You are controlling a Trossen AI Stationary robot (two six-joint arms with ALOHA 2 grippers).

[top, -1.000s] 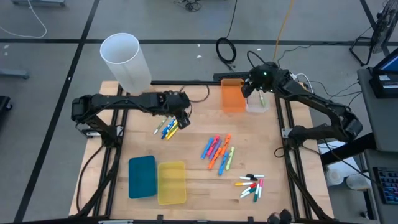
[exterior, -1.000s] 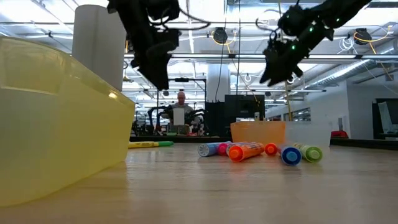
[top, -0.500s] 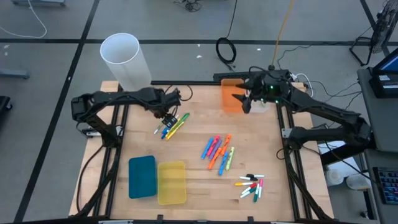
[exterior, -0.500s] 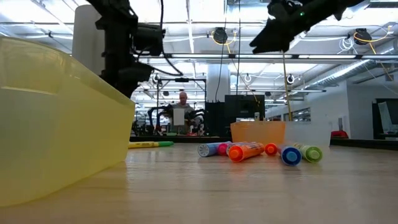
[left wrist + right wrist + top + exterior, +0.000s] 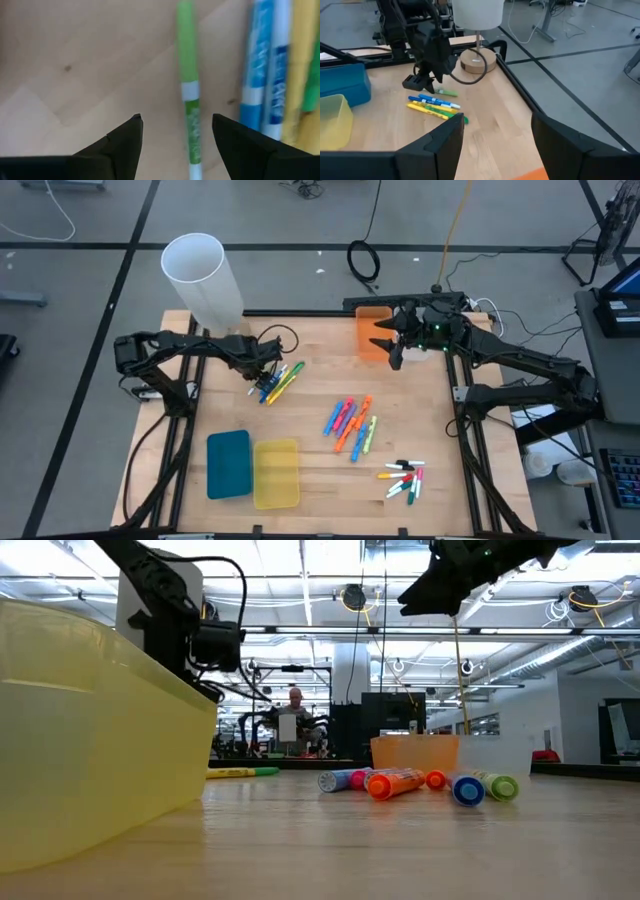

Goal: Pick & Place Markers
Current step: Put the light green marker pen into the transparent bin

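Lying loose, markers: three clusters on the wooden surface [image 5: 310, 470] in the high view.
Left cluster: blue, yellow and green markers [image 5: 278, 381] in the upper left part of the surface, just beside the left pincer.
Centre cluster: orange, blue, pink and yellow-green markers [image 5: 351, 423] at the middle of the frame.
Lower right cluster: thin white markers [image 5: 404, 480] with red, green and black caps.
Left pincer [image 5: 262, 376]: fingers spread apart, holding nothing; in its wrist view a green marker [image 5: 188, 107] lies on the wood between the two fingers, with blue ones [image 5: 263, 85] beside it.
Right pincer [image 5: 392, 348]: fingers wide, empty, raised over the upper right, at the orange bin [image 5: 369, 326].
Bins: a teal bin [image 5: 229, 463] and a yellow bin [image 5: 276, 473] sit side by side at the lower left.
White cylinder [image 5: 203, 278]: stands at the upper left corner.
Background: a person [image 5: 290, 720] shows far behind in the low view.
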